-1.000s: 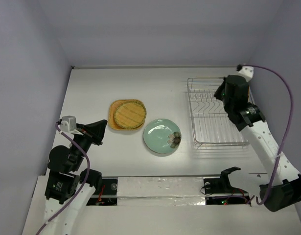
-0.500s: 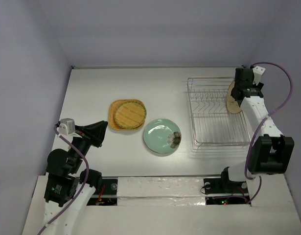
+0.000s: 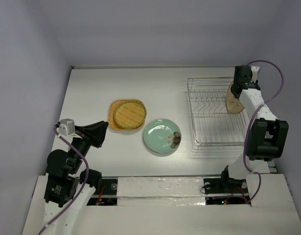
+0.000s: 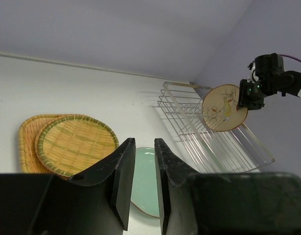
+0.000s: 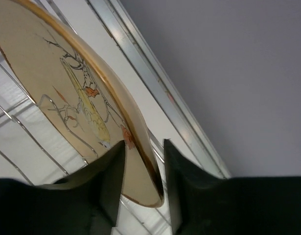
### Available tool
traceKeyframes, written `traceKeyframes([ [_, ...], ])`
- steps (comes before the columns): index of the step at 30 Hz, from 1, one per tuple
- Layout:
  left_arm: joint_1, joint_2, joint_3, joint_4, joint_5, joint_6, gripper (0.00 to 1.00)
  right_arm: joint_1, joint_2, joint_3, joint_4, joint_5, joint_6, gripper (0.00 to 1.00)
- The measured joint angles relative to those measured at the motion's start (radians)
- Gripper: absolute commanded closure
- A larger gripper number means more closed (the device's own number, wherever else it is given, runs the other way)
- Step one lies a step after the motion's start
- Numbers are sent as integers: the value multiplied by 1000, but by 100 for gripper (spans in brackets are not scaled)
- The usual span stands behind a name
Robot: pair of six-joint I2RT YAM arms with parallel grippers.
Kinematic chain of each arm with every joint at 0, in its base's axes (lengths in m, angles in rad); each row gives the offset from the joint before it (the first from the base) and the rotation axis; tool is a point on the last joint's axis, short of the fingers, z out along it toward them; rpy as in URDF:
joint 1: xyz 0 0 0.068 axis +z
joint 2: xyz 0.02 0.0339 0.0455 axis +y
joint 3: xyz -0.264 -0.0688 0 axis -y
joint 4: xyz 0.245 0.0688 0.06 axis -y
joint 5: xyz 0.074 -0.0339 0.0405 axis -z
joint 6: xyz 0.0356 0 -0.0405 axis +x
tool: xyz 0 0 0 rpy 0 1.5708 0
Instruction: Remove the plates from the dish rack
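The tan floral plate [image 3: 233, 99] [image 5: 67, 88] stands on edge at the right end of the wire dish rack [image 3: 216, 115] [image 5: 140, 63]. My right gripper [image 3: 240, 86] [image 5: 143, 143] is open and straddles its rim, with a gap showing on the outer side. On the table lie the orange woven plate [image 3: 114, 117] [image 4: 25, 142], with the yellowish ribbed plate [image 3: 129, 114] [image 4: 74, 144] on top of it, and the pale green plate [image 3: 161, 136] [image 4: 143, 181]. My left gripper [image 3: 99, 132] [image 4: 144, 142] hovers near the table's front left, open a narrow slit and empty.
The rack sits close to the right wall and the back corner. The stacked plates and the green plate take up the middle of the table. The left wall runs close beside my left arm.
My right arm swung to the rack's far right end, opened and set its jaws around the tan plate's rim, then narrowed them. My left jaws parted slightly.
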Motion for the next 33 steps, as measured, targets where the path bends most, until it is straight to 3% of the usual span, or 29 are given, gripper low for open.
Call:
traceKeyframes([
  [2,0,0,0,0,0,0,80,0,14,12,-2,2,-17,70],
  [6,0,0,0,0,0,0,79,4,14,42,-35,-28,-53,92],
  [9,0,0,0,0,0,0,79,14,13,52,-48,-32,-83,100],
  [20,0,-6,0,0,-1,0,78,13,-3,79,-114,-30,-74,100],
  [33,0,-17,0,0,-1,0,77,107,-158,200,-241,24,-108,100],
])
